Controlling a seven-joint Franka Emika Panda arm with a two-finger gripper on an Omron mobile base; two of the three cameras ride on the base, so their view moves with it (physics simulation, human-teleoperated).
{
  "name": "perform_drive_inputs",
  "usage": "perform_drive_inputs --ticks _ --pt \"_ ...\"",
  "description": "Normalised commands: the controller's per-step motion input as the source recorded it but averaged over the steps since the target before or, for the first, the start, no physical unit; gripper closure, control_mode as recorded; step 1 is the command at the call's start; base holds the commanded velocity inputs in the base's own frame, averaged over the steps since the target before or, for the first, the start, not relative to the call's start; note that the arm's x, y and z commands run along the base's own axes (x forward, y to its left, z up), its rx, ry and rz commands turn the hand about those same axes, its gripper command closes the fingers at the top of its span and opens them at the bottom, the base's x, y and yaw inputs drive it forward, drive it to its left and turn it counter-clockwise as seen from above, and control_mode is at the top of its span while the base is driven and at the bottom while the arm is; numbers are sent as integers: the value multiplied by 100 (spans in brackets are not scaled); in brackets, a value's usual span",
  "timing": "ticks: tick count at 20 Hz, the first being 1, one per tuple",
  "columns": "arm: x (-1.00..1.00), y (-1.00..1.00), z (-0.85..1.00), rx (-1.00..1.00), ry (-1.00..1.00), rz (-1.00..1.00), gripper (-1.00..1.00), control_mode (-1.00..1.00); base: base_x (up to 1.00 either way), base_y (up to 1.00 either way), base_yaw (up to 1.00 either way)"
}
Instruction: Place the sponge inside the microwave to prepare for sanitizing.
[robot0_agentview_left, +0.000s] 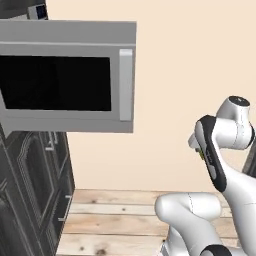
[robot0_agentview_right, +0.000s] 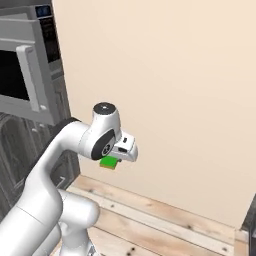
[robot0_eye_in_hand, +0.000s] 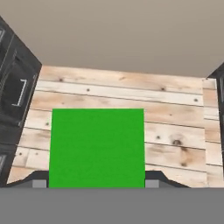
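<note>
Above wood floor (robot0_eye_in_hand: 175, 131), we carry sponge (robot0_eye_in_hand: 97, 146) clamped in gripper (robot0_agentview_right: 114, 159), green face outward, clear of cabinets. Microwave (robot0_agentview_left: 67, 37) up left, door swung open, ready for insertion.

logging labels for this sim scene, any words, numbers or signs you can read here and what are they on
No text can be read anywhere.
Microwave button panel and blue display: small marks, too blurred to read.
Sponge: plain green face, no print.
Cabinet doors, wall and wood floor: no lettering.
</note>
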Motion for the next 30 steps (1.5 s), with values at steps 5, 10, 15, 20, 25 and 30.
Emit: perform_drive_inputs --ticks 5,10,15,20,25,30 --pt "0 0 0 0 0 0 100 100 69 -38 16" --pt "0 0 0 0 0 0 100 100 60 -31 34" --pt "0 0 0 0 0 0 100 100 44 -21 55" --pt "0 0 0 0 0 0 100 100 39 -17 62" --pt "0 0 0 0 0 0 100 100 41 -19 56" --pt "0 0 0 0 0 0 100 100 43 -24 46"
